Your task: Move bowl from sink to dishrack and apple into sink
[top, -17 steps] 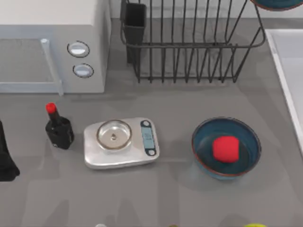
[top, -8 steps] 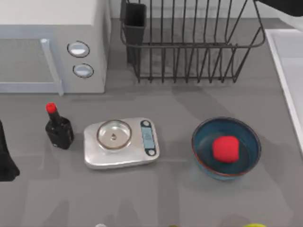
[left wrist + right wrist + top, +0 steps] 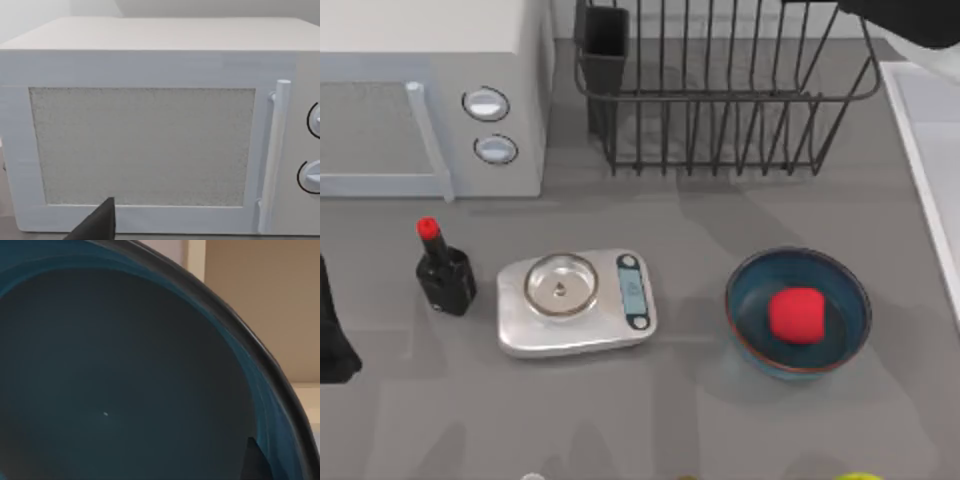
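At top view's upper right corner, right arm [image 3: 910,20] sits over the dishrack [image 3: 720,110] end nearest the sink [image 3: 930,130]; bowl [image 3: 125,380] close against its wrist camera, grip state cannot be told. Apple [image 3: 796,315] rests in second bowl [image 3: 745,320], nearer right arm; left arm parked by microwave [image 3: 150,125]

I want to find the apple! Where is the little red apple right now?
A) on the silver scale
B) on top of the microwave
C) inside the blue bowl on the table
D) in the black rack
C: the apple sits inside the blue bowl on the table.
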You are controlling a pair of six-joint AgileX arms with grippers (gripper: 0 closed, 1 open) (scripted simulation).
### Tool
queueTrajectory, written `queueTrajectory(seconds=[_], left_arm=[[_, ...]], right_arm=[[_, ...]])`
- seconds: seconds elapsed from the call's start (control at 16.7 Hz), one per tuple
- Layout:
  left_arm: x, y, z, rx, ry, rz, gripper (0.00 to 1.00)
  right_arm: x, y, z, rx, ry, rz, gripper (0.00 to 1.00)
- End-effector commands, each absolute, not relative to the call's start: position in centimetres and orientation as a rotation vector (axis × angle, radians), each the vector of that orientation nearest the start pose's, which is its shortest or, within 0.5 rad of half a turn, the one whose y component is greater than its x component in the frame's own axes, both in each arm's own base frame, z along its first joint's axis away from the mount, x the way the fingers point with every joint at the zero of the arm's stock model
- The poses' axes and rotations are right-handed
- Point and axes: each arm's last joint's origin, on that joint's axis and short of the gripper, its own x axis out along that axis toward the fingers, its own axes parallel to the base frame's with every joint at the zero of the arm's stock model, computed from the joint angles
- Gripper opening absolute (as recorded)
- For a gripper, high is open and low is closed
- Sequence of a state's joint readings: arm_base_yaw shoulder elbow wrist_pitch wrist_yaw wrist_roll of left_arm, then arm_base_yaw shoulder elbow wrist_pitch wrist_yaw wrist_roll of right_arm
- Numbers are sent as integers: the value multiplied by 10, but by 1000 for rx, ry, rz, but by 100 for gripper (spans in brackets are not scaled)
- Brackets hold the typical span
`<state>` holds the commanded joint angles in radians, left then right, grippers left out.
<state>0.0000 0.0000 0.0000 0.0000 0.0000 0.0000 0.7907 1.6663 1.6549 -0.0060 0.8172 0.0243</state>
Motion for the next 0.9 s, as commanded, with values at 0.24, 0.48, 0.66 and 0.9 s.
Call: queueTrajectory(seconds=[0.24,0.48,0.66,0.9], left_arm=[[106,-1,160,0,0,0,100],[106,-1,160,0,0,0,100],[106,-1,160,0,0,0,100],[106,-1,160,0,0,0,100]], right_arm=[[308,272,386,-4,6,-15,0],[346,279,322,9,-8,-16,0],[368,274,270,16,-18,-12,0],[382,263,223,2,-3,-10,0]])
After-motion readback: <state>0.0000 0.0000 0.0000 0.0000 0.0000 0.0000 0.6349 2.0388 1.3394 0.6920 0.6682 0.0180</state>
